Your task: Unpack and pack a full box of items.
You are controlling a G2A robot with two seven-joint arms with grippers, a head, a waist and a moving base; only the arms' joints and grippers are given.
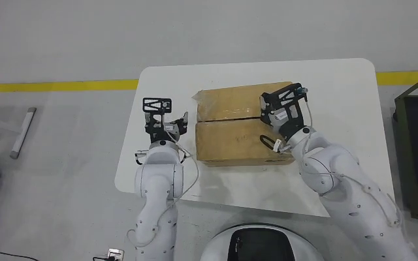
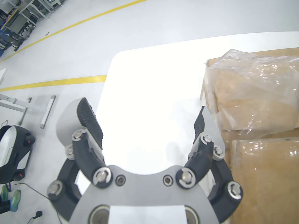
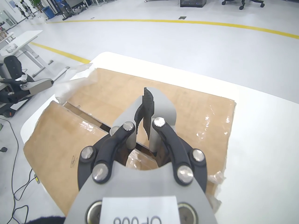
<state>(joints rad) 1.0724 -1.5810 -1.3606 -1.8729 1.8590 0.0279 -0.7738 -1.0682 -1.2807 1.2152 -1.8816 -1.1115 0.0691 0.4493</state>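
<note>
A brown cardboard box (image 1: 235,124) lies on the white table (image 1: 313,183), its two top flaps closed with a seam between them and loose clear tape at its corner (image 2: 236,57). My right gripper (image 3: 146,108) hovers over the box's seam near its right end (image 1: 282,107), shut with nothing between its pads. My left gripper (image 2: 144,117) stands open over bare table just left of the box (image 1: 163,117), one fingertip (image 2: 199,120) close to the box's side. The box's contents are hidden.
The table's left edge (image 2: 105,89) is close to the left gripper. Bare table lies in front of the box and to its right. A dark bin (image 1: 408,143) stands beyond the table's right edge. Cables lie on the floor (image 3: 16,141).
</note>
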